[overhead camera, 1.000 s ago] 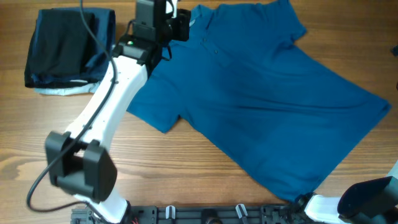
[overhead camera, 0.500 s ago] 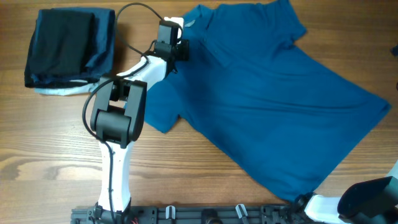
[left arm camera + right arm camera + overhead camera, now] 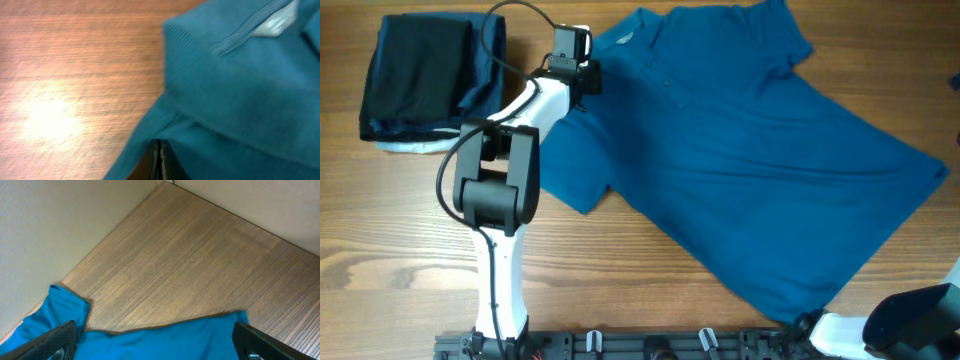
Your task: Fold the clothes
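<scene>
Polo shirt (image 3: pixel 740 170) lies spread across the wooden surface (image 3: pixel 620 270). My left end effector (image 3: pixel 159 161) is pinched tight on its fabric beside the collar (image 3: pixel 642 38). My right end effector (image 3: pixel 155 339) gapes wide, holding nothing.

Reached with the left arm (image 3: pixel 498 190) from the near edge toward the far left, elbow folded, left gripper (image 3: pixel 158 161) pinched shut on an edge of the shirt (image 3: pixel 240 95). Held the right arm (image 3: pixel 905 318) raised at the near right corner, right gripper (image 3: pixel 157 343) spread wide, gripping nothing.
</scene>
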Controlling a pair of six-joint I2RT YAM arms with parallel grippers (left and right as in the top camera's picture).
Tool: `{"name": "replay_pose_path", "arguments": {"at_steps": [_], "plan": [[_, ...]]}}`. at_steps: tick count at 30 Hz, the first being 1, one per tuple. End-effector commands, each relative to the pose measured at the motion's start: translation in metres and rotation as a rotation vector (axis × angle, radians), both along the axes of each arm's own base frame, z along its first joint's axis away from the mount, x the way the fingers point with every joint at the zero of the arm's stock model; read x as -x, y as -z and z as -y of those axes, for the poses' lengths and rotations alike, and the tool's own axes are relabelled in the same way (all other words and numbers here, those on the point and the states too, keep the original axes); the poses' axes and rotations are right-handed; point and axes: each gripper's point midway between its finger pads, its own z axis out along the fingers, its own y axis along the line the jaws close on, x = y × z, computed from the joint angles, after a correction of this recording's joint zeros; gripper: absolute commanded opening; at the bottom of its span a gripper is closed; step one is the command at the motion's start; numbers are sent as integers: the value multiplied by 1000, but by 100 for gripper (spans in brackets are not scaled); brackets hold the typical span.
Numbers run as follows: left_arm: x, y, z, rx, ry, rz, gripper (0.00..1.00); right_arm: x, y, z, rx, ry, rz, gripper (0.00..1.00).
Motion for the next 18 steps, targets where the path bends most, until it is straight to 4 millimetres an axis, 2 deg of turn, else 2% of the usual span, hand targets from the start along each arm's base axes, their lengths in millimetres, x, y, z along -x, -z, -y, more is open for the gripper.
{"name": "replay_pose_path", "arguments": {"at_steps": [1,4,9,12,14,18], "plan": [[68,86,-50,-129,-152,-298,4,-2,5,-1,-10,-14,-5,100],[88,92,-54,-123,-214,-376,4,-2,5,-1,-11,-14,-5,100],[108,96,-58,-144,-220,-460,4,-2,5,-1,-11,-14,-5,100],[109,80,-58,-139,-226,-456,4,-2,5,-1,-11,-14,-5,100],[105,59,-55,-114,-246,-429,4,-2,5,-1,-11,-14,-5,100],[86,-47,-26,23,-203,-247,4,-2,5,-1,-11,-14,-5,100]]}}
